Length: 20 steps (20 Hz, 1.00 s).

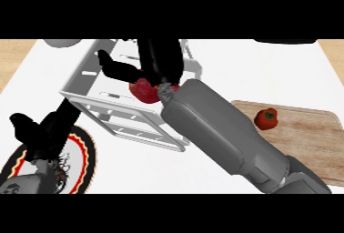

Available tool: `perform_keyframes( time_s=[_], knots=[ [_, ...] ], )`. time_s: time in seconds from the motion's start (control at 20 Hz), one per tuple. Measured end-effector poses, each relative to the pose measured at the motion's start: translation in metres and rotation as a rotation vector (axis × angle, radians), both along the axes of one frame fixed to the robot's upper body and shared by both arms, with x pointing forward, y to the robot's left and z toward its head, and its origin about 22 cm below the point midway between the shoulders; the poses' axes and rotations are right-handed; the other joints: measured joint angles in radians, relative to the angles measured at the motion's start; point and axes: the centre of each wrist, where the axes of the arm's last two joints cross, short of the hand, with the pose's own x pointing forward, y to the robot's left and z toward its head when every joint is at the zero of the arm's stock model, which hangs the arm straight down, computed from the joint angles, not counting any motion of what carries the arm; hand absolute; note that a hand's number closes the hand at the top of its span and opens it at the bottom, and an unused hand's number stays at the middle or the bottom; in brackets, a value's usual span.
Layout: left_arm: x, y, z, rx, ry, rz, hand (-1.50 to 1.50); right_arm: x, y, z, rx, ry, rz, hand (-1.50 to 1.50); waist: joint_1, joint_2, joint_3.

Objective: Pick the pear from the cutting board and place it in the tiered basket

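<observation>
My right hand [159,58] reaches over the white tiered basket [86,103] at the upper middle. Its fingers and thumb are open above a red pear [142,90], which lies in the basket's right part, partly hidden by my grey wrist. The wooden cutting board [309,136] lies at the right, and a small red fruit with a green stem [266,119] sits near its left end. My left hand [39,131] rests open at the lower left, above a plate.
A dark plate with a red and yellow rim [84,152] lies at the lower left under my left hand. A grey round object [64,43] shows at the top left edge, and a dark object [285,41] at the top right.
</observation>
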Motion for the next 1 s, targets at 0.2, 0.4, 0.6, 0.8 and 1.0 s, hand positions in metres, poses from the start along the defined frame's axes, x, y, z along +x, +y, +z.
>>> perform_keyframes(
  time_s=[0.2,0.4,0.6,0.8,1.0],
  knots=[
    [0.0,-0.005,-0.001,-0.003,-0.001,-0.008,0.0,0.006,0.003,0.001,0.041,-0.001,0.001,-1.5,-0.001,0.002,0.002],
    [0.002,-0.004,0.003,-0.009,-0.006,-0.006,0.0,0.006,0.004,0.007,0.154,0.015,-0.006,-1.5,-0.001,0.005,0.003],
    [0.001,0.006,0.002,-0.011,-0.007,-0.004,0.0,0.01,-0.001,0.02,0.313,0.035,-0.018,-1.5,-0.002,0.008,0.003],
    [-0.003,0.008,-0.003,-0.007,-0.005,0.005,0.0,0.009,-0.012,0.027,0.493,0.041,-0.025,-1.5,-0.011,0.008,0.004],
    [-0.007,0.009,-0.002,-0.001,-0.008,0.014,0.0,0.013,-0.035,0.033,0.646,0.016,-0.052,-1.5,-0.021,0.006,0.005]
  ],
)
